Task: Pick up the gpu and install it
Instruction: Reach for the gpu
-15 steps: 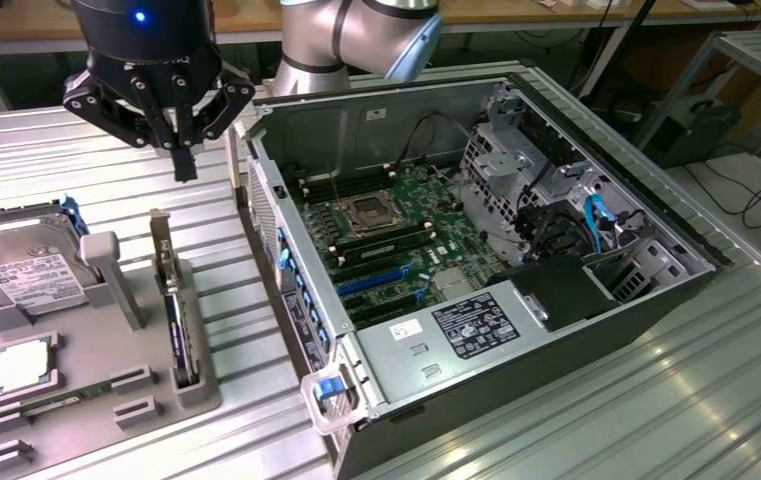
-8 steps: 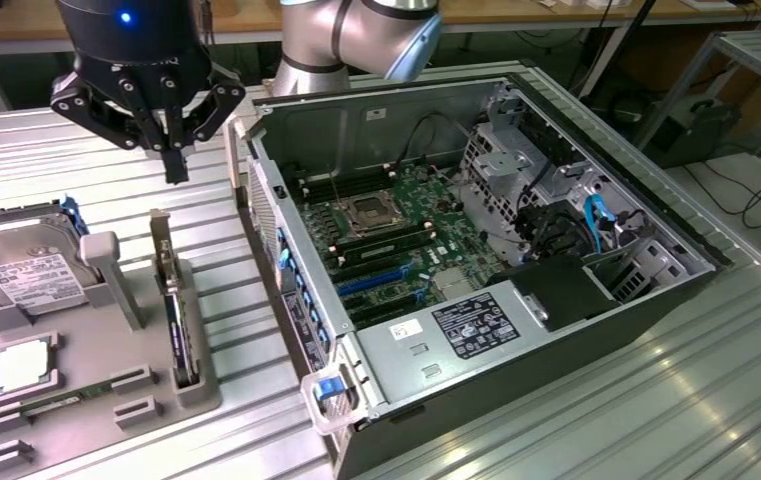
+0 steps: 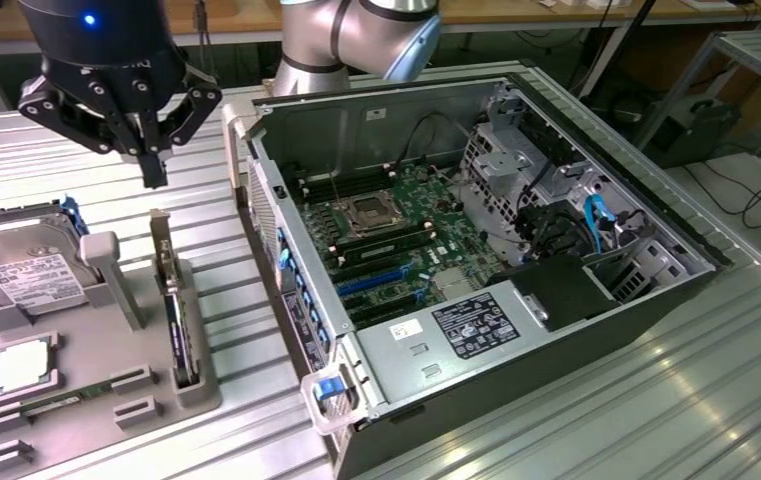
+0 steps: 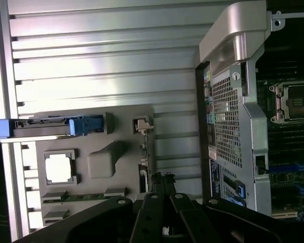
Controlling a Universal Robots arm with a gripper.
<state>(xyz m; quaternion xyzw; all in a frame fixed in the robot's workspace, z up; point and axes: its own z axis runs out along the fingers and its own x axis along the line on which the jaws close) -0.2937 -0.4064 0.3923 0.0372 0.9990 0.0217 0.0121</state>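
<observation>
Gripper (image 3: pixel 153 175) is hovering with its fingers (image 3: pixel 152 160) clenched on nothing, above the gpu (image 3: pixel 183 330) that is standing on edge in the grey holder (image 3: pixel 113 280) beside the open computer case (image 3: pixel 594 390).

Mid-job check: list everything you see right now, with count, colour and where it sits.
gpu: one, black, standing on edge in the tray's slot nearest the case.
hard drive: one, silver with a white label, at the tray's far end.
processor chip: one, silvery, in a tray pocket.
memory stick: one, green, lying near the tray's front.
tray: one, grey, on the table at the exterior view's left.
computer case: one, dark, open, in the centre.
motherboard: one, green, inside the case.
table: one, silvery, slatted.
arm: one, silver-grey, behind the case.
gripper: one, black, shut and empty, above the tray near the gpu, not touching it.
</observation>
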